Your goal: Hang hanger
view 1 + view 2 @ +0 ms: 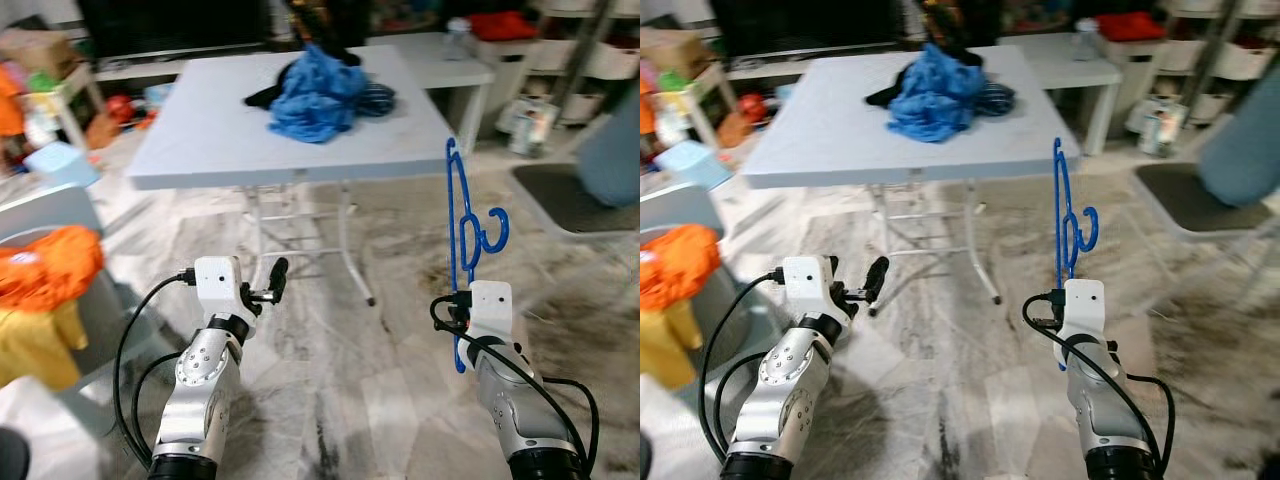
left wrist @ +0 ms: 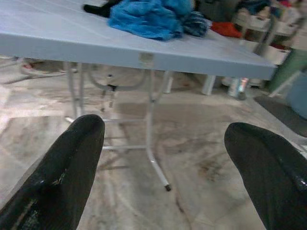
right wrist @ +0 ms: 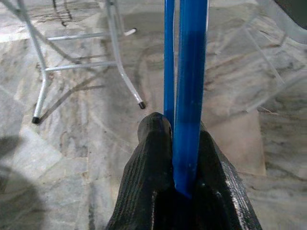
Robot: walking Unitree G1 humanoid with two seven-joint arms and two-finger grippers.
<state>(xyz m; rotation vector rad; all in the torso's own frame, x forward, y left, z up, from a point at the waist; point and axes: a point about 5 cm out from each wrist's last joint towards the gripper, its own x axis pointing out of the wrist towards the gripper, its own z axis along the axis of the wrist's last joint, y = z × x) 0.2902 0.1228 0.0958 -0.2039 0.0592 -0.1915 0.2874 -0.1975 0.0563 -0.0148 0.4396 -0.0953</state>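
Blue plastic hanger (image 1: 462, 232) stands upright, pinched low in the right gripper (image 3: 178, 158), and could swivel or slip while carried, while the left gripper (image 2: 168, 158) hovers spread wide and empty.

1. The floor (image 1: 400, 380) is of grey-white marbled stone tiles with dark streaks.
2. A pale grey folding table with thin white metal legs (image 1: 200, 140) stands in the middle of the room.
3. A heap of bright blue cloth (image 1: 318, 90) lies on the far part of this table, with a dark cloth under it.
4. A low white table (image 1: 440, 60) stands behind it.
5. An orange cloth (image 1: 45, 265) lies at the left edge.
6. A dark grey chair seat is at the right.
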